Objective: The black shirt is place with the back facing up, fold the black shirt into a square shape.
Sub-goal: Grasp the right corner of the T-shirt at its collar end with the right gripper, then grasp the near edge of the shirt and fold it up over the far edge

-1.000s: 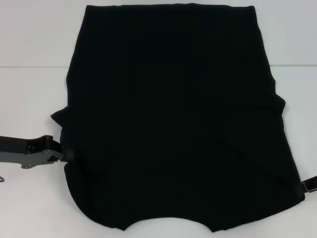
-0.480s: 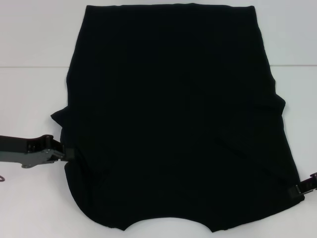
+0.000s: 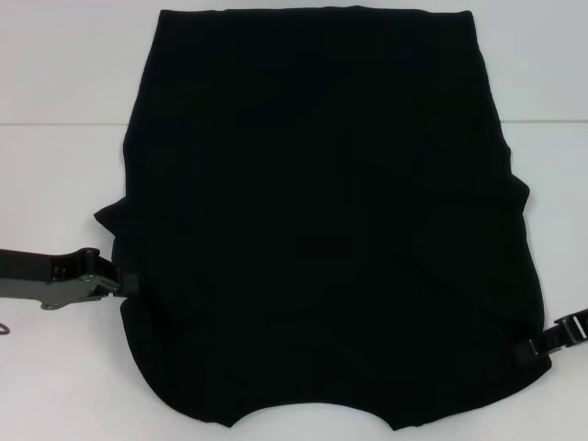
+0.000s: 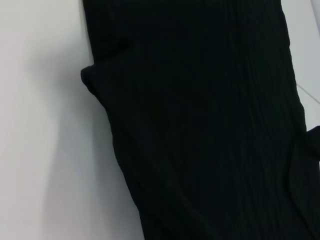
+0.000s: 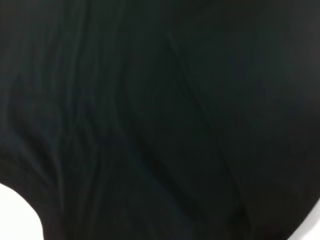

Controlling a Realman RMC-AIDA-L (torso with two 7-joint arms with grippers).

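The right gripper (image 3: 525,350) is now seen farther in over the black shirt (image 3: 322,220), at its near right edge, which it met more outwardly before.

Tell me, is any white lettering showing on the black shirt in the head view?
No, the black shirt shows only plain black fabric across its whole upper face, with no lettering visible.
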